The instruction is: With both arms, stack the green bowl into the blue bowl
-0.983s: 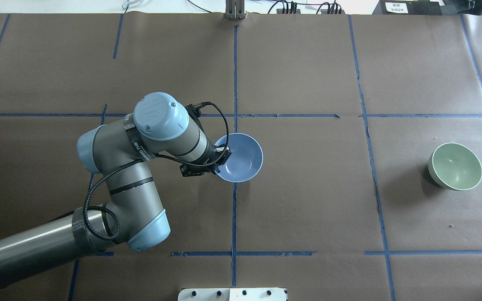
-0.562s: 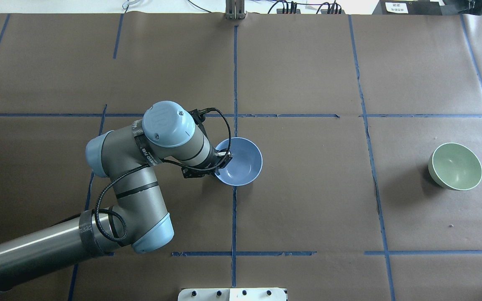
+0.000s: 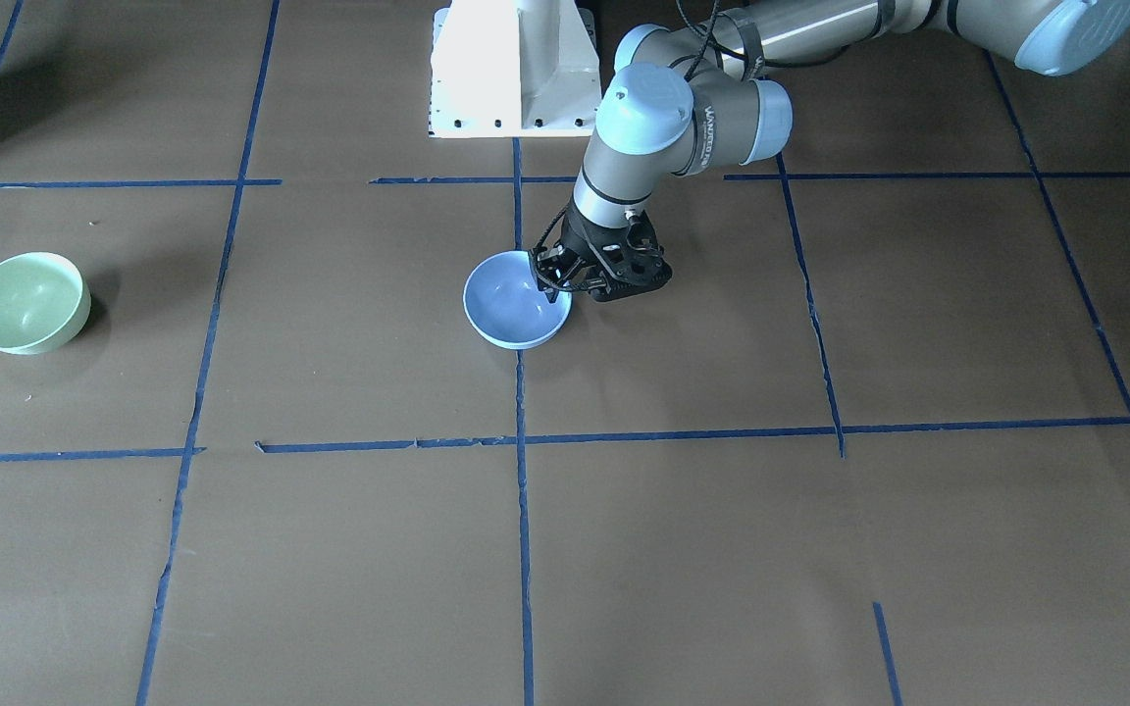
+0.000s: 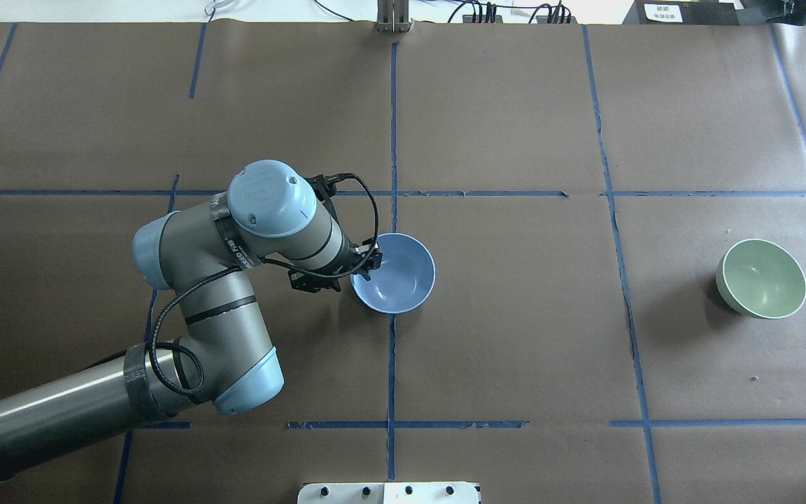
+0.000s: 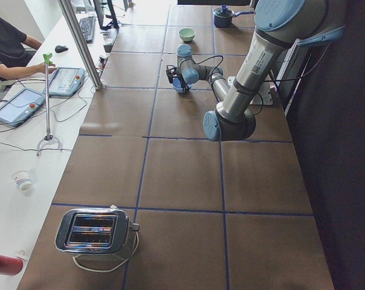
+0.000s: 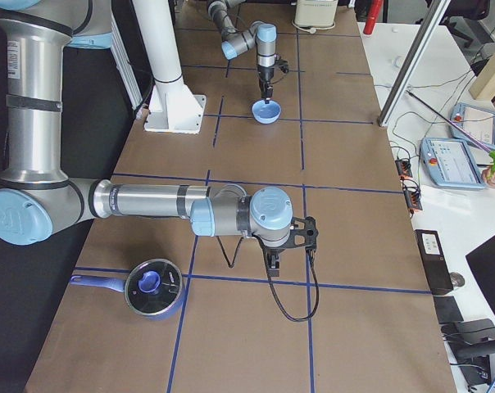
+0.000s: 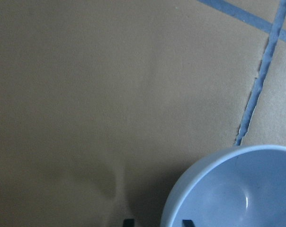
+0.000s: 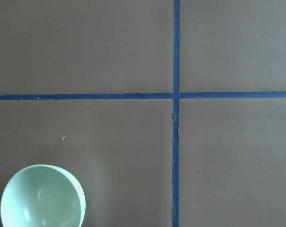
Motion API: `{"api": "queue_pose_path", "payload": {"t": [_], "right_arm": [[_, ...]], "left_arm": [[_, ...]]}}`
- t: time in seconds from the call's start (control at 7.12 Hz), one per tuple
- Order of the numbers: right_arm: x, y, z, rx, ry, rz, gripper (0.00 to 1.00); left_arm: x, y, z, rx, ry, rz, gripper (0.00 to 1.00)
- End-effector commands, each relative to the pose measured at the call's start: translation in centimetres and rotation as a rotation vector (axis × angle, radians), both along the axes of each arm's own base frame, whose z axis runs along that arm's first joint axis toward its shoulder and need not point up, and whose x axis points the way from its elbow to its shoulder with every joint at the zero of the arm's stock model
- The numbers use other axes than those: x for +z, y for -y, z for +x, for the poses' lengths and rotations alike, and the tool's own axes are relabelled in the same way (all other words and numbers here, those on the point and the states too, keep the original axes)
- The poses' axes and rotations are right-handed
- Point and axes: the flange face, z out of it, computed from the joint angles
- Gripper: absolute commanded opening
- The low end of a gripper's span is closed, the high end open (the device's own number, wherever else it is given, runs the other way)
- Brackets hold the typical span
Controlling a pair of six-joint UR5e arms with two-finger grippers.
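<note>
While my left gripper (image 4: 368,260) straddles the near rim of the blue bowl (image 4: 397,274), one finger inside and one outside, I see the bowl has slid slightly toward the robot over the last second and now rests on the surface. The jaws are opening, not pinching. Far off, the green bowl (image 4: 761,278) waits untouched; the right gripper is empty, though whether it is open or closed is unclear.

Blue bowl (image 4: 394,273) upright, mid-table; green bowl (image 4: 761,278) upright, well apart.
</note>
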Motion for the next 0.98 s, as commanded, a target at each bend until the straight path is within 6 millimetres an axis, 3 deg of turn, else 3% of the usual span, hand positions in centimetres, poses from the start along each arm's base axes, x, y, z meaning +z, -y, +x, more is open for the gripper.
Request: {"api": "queue_pose_path", "payload": {"t": [0.0,0.14,0.28,0.56,0.84], "right_arm": [[0.0,0.1,-0.5,-0.012,-0.002,0.005,1.0],[-0.2,0.3,-1.5,0.0,0.0,0.003,1.0],[-0.1,-0.3,-3.6,0.031,0.012,-0.011,1.0],[1.3,-3.2,-7.8,0.112,0.012,0.01,1.0],[1.1,-4.1,-14.3,0.136,0.05,-0.042,1.0]], "left_arm": [[-3.0,2.4,-6.5,0.015,-0.04,-0.075,1.0],[-3.5,1.8,-8.6,0.01,-0.036,-0.08,1.0],[-2.6,0.9,-10.1,0.021,-0.025,-0.071,1.0],[-2.9,-0.3,-15.8,0.059,0.042,0.003,1.0],[-3.7,-0.8,-20.9,0.102,0.11,0.077,1.0]]}}
